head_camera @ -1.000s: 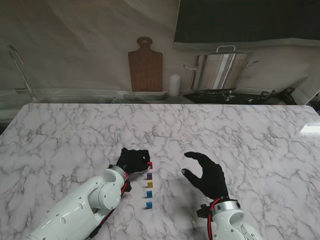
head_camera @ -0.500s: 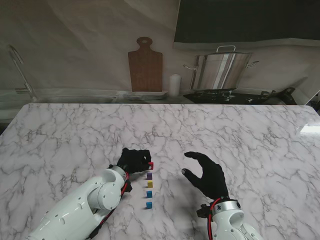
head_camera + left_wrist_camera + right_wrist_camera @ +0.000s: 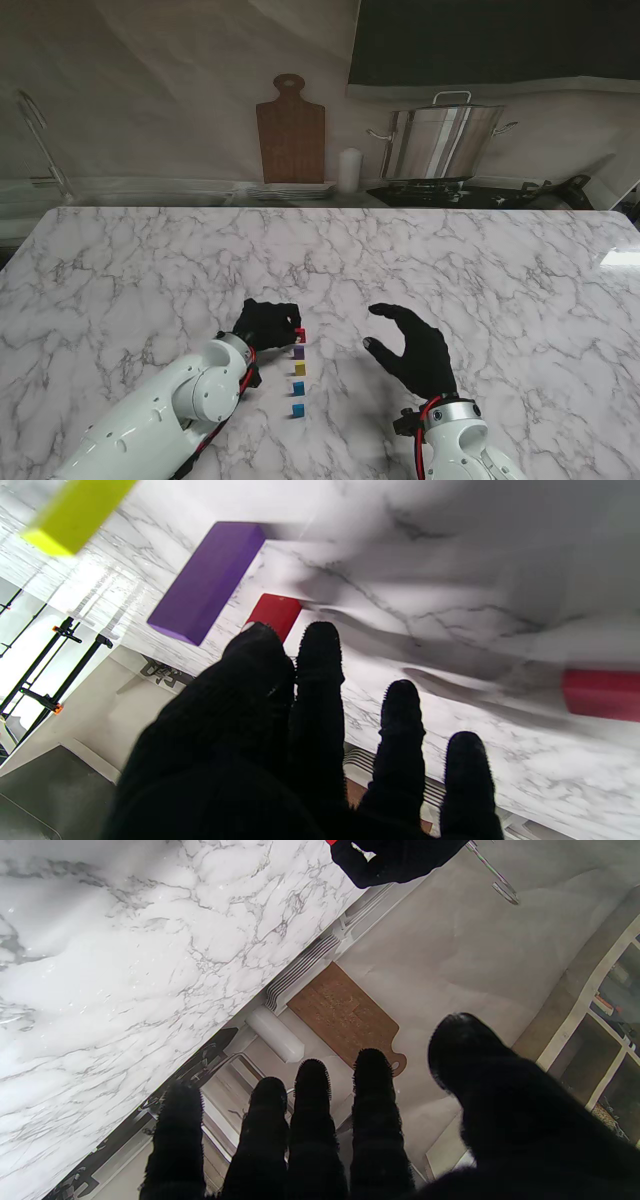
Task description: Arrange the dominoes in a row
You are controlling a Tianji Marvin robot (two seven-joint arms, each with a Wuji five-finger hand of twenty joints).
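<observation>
Pinching the red domino (image 3: 300,332) at the far end of the row, just beyond the purple domino (image 3: 298,351), the left hand (image 3: 267,322) seems near finishing, with four pieces already standing, while the right hand (image 3: 415,350) hovers spread and empty.

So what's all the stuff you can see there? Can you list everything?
Red dominoes: two, red, one at the far end of the row, at the left hand's fingertips, the other on the table by the left hand.
Purple domino: one, purple, next nearer to me.
Yellow domino: one, yellow, middle of the row.
Blue dominoes: two, blue, nearest to me.
Table: one, white marble.
Cutting board: one, brown, against the back wall.
Pot: one, silver, on the stove.
Left hand: black glove, at the red domino.
Right hand: black glove, open, right of the row.
</observation>
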